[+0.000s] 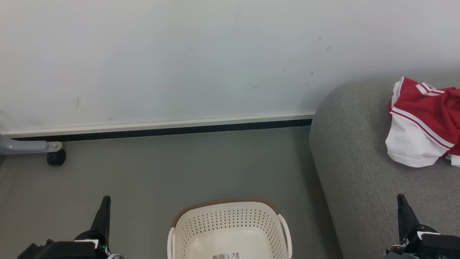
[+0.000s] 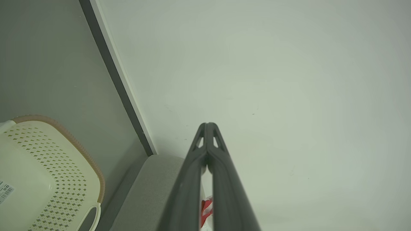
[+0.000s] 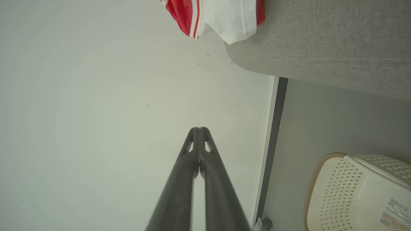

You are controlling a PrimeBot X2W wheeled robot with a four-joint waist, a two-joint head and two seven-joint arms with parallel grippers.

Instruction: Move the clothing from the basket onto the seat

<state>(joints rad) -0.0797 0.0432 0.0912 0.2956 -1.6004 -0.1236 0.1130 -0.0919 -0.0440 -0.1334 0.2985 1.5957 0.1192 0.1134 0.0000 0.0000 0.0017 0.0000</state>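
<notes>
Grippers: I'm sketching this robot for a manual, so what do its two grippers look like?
The left gripper and right gripper match: long, slim, dark grey jaws tapering to narrow tips, with small triangular cut-outs near the ends. Each rises from a blocky black wrist housing carrying a small white panel.

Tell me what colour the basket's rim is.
Brown; the rim of the basket shows best in the head view.
</notes>
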